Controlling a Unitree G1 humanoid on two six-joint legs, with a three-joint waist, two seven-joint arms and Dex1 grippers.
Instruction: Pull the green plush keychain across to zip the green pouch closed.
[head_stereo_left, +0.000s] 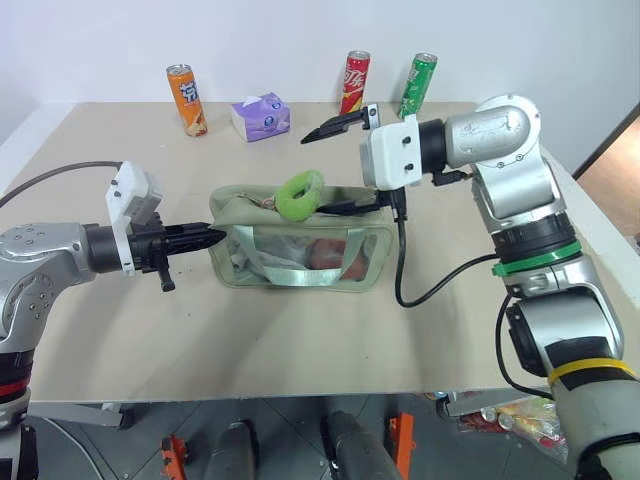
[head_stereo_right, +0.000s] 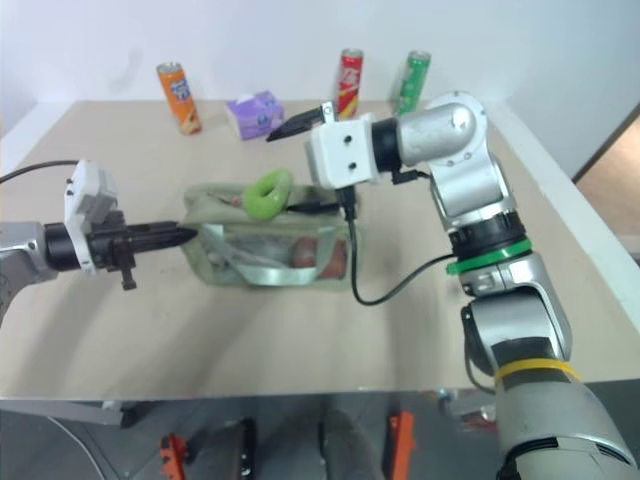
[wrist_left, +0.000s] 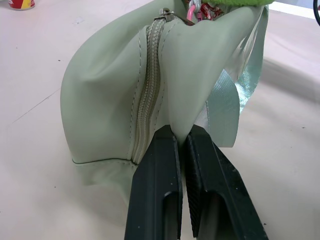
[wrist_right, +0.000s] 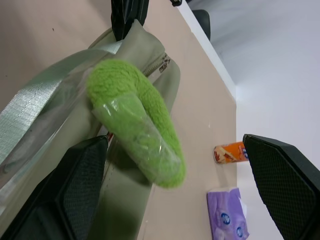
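The green pouch's (head_stereo_left: 300, 247) contents blur behind its window; left gripper (head_stereo_left: 218, 237) pinches its end, right gripper (wrist_right: 175, 185) gapes around one green plush keychain (head_stereo_left: 299, 194); three cans (head_stereo_left: 186, 99) stand far.

1. I see a beige table (head_stereo_left: 300, 350) set against a plain white wall (head_stereo_left: 280, 40).
2. At the table's far edge stand an orange can (head_stereo_left: 187, 99), a purple tissue pack (head_stereo_left: 261, 116), a red can (head_stereo_left: 355, 82) and a green can (head_stereo_left: 417, 86).
3. Grey floor (head_stereo_left: 290, 420) shows below the near edge.

Open counter (head_stereo_left: 300, 345) in front of green pouch (head_stereo_left: 300, 262), cans (head_stereo_left: 355, 82) and tissue pack (head_stereo_left: 261, 116) well behind, left hand (head_stereo_left: 215, 238) blocked pouch's left end, right hand (head_stereo_left: 335, 165) straddled green plush keychain (head_stereo_left: 300, 194).
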